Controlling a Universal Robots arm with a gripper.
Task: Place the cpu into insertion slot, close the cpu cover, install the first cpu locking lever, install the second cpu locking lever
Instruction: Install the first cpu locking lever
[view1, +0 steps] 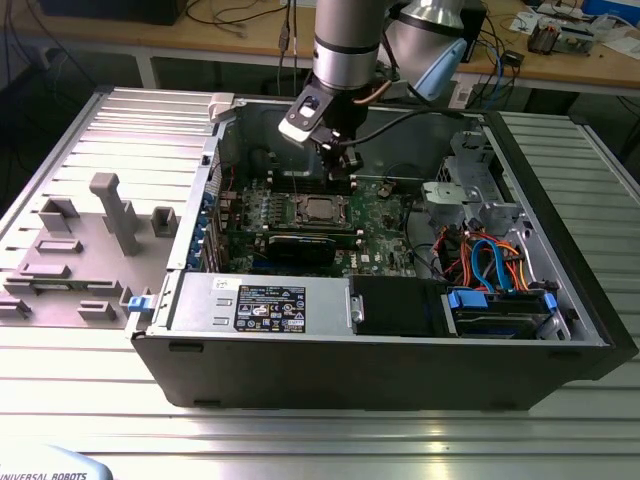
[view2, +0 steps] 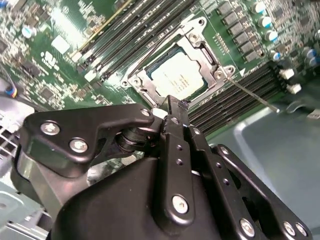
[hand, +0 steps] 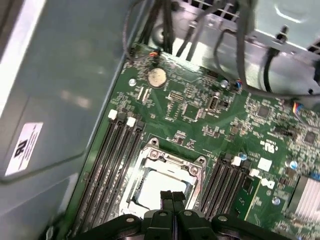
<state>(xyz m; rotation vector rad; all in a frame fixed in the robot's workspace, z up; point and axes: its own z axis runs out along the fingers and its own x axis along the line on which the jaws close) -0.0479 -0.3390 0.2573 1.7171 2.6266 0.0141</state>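
Observation:
The cpu (view2: 179, 80) lies flat in the insertion slot (view2: 202, 97), its silvery top showing through the window of the cpu cover (view2: 200, 50), which is down over it. A thin lever rod (view2: 252, 95) sticks out from one socket corner over the memory slots. Another rod (view2: 160, 42) runs along the opposite side. My gripper (hand: 172, 196) hangs just above the socket's edge, fingers shut together with nothing between them. In the exterior view the gripper (view1: 346, 178) is inside the open case, slightly behind the socket (view1: 318, 210).
Black memory slots (hand: 112, 165) flank the socket on both sides. A long black card (view1: 300, 246) lies in front of it. The metal power supply box (view1: 260, 300) and cabled drive cage (view1: 490, 262) fill the case front and right. A grey fixture plate (view1: 90, 240) sits outside on the exterior view's left.

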